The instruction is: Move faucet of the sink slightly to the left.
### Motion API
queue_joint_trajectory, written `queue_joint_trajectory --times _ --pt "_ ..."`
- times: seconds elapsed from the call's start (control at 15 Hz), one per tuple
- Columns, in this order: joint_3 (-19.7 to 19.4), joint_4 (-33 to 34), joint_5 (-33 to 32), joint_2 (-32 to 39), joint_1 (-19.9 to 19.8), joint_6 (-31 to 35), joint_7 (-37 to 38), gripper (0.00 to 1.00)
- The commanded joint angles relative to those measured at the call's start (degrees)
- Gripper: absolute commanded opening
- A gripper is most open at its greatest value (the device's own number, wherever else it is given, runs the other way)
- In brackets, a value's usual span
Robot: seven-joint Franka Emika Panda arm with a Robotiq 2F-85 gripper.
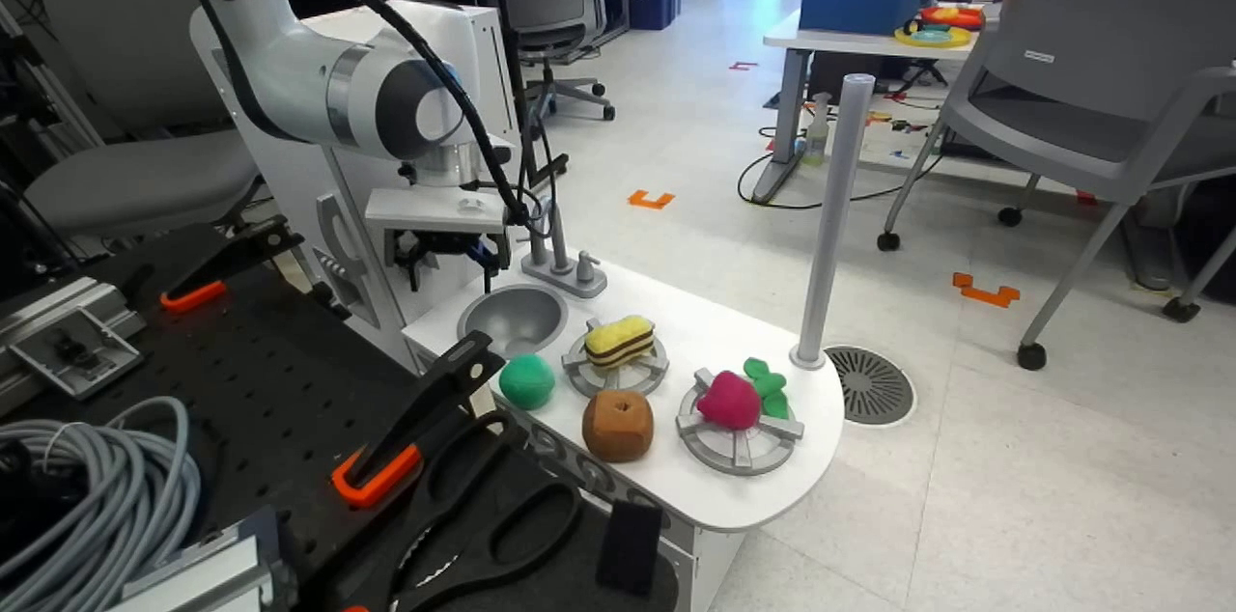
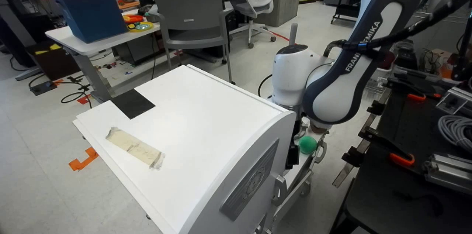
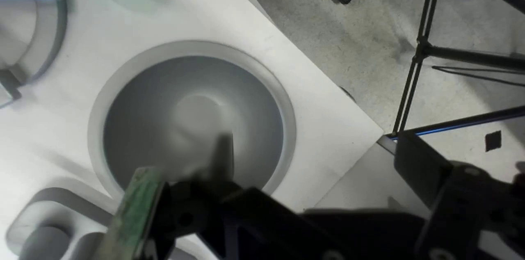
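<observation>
While the fingers (image 3: pixel 420 165) are spread wide near the sink (image 1: pixel 517 318), the faucet (image 1: pixel 559 245) stands between the sink and the edge of the counter (image 1: pixel 710 332); open floor (image 1: pixel 719 245) lies beyond.

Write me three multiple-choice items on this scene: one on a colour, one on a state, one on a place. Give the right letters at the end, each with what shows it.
1. What colour is the ball beside the sink?
A. Orange
B. Blue
C. Green

2. What state is the hand in?
A. Open
B. Fully shut
C. Closed around the ball

3. Where is the yellow striped toy?
A. In the sink
B. On a burner
C. In the hand

Right letters:
1. C: the ball shows green in both exterior views.
2. A: the wrist view shows its fingers spread apart.
3. B: an exterior view shows the toy lying across the burner.
</observation>
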Motion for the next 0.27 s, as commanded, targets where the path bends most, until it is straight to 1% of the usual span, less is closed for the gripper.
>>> queue_joint_trajectory --times 0.0,0.07,0.2 --pt "-0.6 -1.1 1.8 -1.9 0.3 -0.2 1.5 1.0" --pt "-0.8 -2.0 2.0 -3.6 0.2 -0.3 1.9 1.0" --pt "-0.8 -2.0 2.0 -3.5 0.3 -0.4 1.9 1.0"
